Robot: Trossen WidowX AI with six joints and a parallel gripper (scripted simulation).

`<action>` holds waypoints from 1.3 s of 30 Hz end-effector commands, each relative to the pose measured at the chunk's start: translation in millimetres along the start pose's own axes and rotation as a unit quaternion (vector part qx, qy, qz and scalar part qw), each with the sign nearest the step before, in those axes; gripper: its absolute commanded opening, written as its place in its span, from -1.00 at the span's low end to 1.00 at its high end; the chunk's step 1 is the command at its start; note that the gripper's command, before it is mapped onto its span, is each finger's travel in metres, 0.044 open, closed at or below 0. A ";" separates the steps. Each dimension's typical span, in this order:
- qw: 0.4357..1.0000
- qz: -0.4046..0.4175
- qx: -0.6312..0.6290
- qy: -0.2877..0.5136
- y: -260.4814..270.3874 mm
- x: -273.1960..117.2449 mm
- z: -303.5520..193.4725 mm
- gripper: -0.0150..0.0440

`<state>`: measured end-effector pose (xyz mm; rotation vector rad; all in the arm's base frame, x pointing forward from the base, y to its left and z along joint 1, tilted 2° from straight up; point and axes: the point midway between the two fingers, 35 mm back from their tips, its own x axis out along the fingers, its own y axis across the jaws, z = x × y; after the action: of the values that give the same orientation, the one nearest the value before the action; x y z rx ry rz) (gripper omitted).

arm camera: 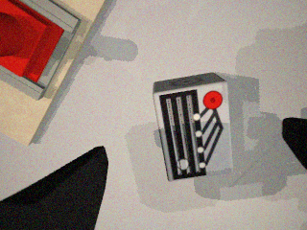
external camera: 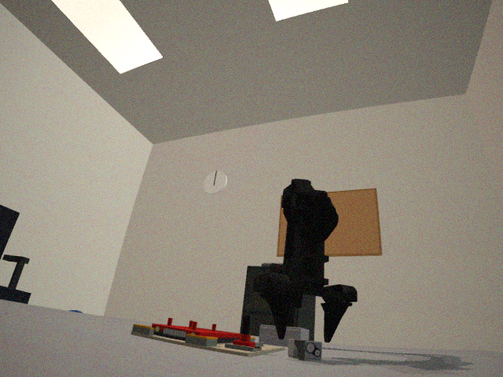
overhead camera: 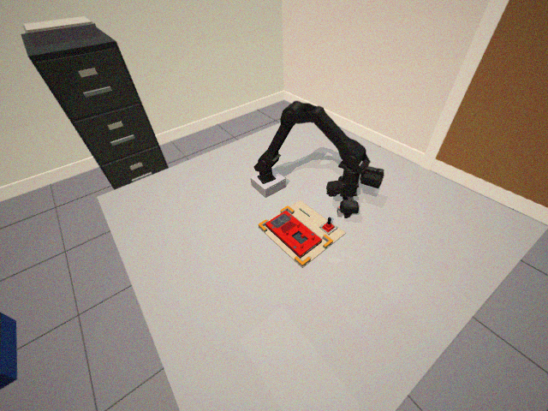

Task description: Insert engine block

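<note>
The engine block (external camera: 305, 349) (arm camera: 218, 146) is a small pale grey box with black slots and a red disc on top in the wrist view. It rests on the table beside the board, mostly hidden behind the hand in the top view. My gripper (external camera: 304, 339) (arm camera: 192, 141) is open and empty above it, one finger on each side, with the block slightly turned between them in the wrist view. The red car body (overhead camera: 289, 239) (external camera: 221, 334) lies flat between the corner brackets. Its opening (overhead camera: 299, 237) shows dark and holds no block; the rib is too small to tell.
The beige board (overhead camera: 316, 217) (arm camera: 21, 120) carries the car body and orange-topped corner brackets (overhead camera: 303, 260) (external camera: 200, 339). A red piece with a black upright post (overhead camera: 328, 226) (external camera: 244, 342) stands in a grey frame on the board, close to my hand. The arm's pale base block (overhead camera: 268, 186) is behind.
</note>
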<state>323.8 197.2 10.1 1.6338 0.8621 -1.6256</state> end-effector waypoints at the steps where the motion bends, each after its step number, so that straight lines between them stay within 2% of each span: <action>1: 1.000 -0.004 -0.003 -0.004 -1.7 9.6 2.8 1.00; 3: 1.000 -0.004 -0.003 -0.004 -1.7 10.6 2.8 1.00; 14: 1.000 -0.004 -0.003 -0.004 -1.7 10.6 2.8 0.02; 22: 1.000 -0.004 -0.003 -0.004 -1.7 10.6 2.8 -0.16; 26: 1.000 0.001 -0.008 -0.001 -0.1 6.9 1.5 -0.49; 39: 1.000 0.007 -0.015 0.004 3.7 -26.9 -4.1 -0.49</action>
<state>325.9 196.9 24.9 1.6171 0.8731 -1.5997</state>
